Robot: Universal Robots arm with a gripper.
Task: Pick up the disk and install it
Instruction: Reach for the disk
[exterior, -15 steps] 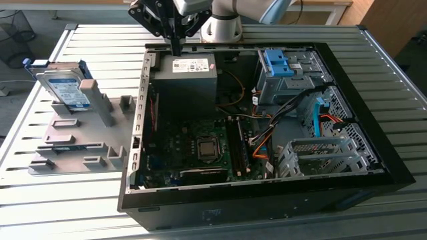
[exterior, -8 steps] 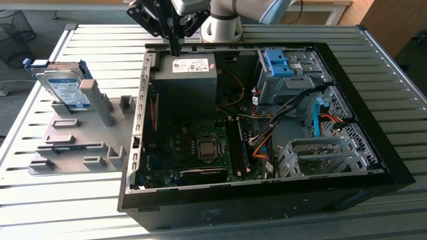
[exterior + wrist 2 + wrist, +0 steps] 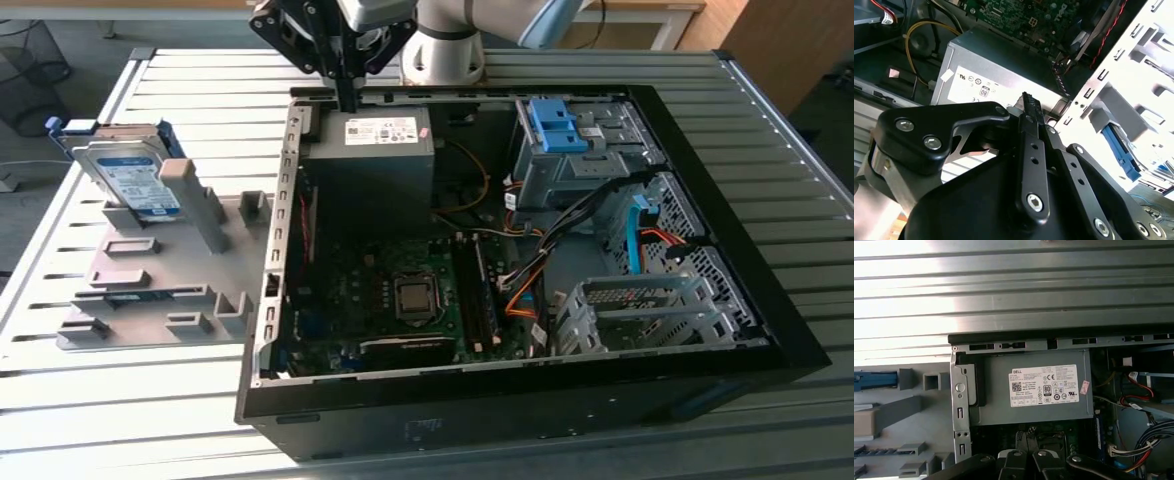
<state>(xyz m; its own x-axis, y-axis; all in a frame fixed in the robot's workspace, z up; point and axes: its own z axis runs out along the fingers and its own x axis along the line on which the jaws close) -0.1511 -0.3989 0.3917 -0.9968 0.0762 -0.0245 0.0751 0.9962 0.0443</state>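
Observation:
The disk (image 3: 130,176), a silver drive with a white-and-blue label in a blue carrier frame, stands tilted in a grey holder (image 3: 160,270) on the table, at the exterior view's left of the open computer case (image 3: 747,300). In the first wrist view its blue edge (image 3: 874,380) shows beside the case. My gripper (image 3: 346,98) hangs over the far rim of the case, above the grey power-supply box (image 3: 374,160), well apart from the disk. Its black fingers (image 3: 1026,107) are pressed together with nothing between them.
Inside the case lie the motherboard (image 3: 400,300), a grey bay with a blue bracket (image 3: 558,125) on top, a perforated drive cage (image 3: 641,310) and loose cables (image 3: 534,260). The case and holder rest on a slatted metal table (image 3: 200,90).

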